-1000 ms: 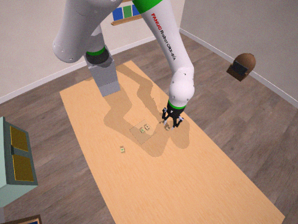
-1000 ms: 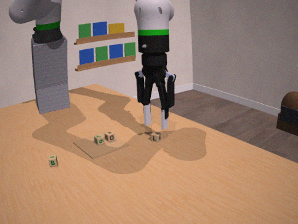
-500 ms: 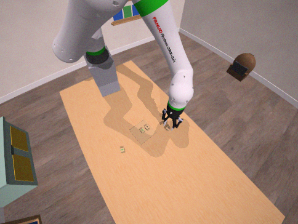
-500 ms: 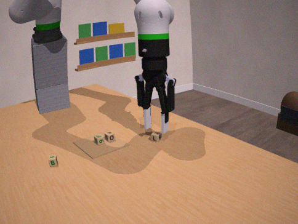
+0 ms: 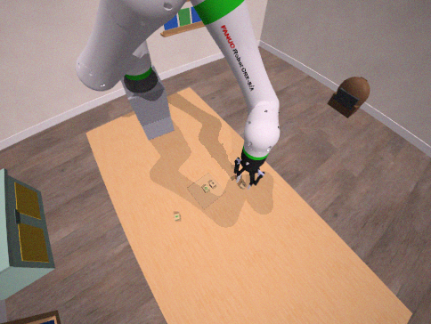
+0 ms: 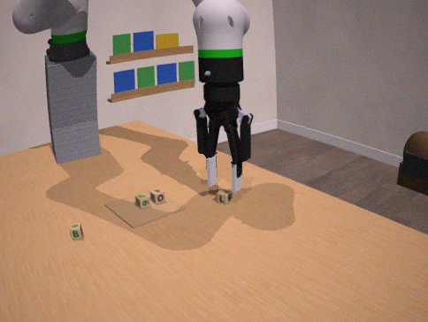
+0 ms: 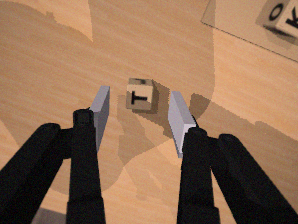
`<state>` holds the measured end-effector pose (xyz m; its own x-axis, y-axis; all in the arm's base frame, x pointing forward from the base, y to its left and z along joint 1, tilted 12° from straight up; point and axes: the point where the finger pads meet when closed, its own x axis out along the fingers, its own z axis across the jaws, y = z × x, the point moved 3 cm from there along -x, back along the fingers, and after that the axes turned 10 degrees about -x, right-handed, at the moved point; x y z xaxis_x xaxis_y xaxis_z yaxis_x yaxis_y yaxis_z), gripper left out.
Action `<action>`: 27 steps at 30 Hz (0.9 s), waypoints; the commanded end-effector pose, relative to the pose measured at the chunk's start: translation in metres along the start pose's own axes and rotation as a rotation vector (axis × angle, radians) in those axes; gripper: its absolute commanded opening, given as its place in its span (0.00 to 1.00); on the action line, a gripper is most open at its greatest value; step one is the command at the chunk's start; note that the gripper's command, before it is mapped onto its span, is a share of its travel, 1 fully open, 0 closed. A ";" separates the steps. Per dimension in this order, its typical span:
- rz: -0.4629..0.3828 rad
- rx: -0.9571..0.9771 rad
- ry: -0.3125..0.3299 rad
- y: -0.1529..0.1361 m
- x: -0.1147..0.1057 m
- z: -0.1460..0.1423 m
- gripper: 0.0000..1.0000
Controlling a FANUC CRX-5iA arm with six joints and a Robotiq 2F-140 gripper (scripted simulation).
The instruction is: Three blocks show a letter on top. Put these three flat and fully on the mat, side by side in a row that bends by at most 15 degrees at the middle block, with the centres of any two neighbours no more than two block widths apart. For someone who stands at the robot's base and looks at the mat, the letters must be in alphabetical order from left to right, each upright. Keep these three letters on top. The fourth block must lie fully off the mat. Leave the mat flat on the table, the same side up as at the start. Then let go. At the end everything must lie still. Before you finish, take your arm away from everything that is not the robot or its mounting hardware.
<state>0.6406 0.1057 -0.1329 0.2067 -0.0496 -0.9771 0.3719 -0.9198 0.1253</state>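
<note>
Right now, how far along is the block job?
Done: two blocks sit side by side on the mat. In hand: the open claw hangs astride the T-topped block, off the mat, not gripping. Left: grab it, add it to the row, let go. Another block lies apart, off the mat.

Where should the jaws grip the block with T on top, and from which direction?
Grip the T block by its two opposite side faces, coming straight down from above. It lies flat and apart from the other blocks, and the open gripper already straddles it, one finger on each side.
</note>
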 end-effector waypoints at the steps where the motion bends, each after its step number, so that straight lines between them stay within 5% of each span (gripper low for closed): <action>1: 0.000 0.000 0.000 0.000 0.000 0.000 0.37; 27: 0.000 0.000 0.000 0.000 0.032 0.000 0.37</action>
<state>0.6470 0.1042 -0.1631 0.2067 -0.0495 -0.9771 0.3719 -0.9198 0.1253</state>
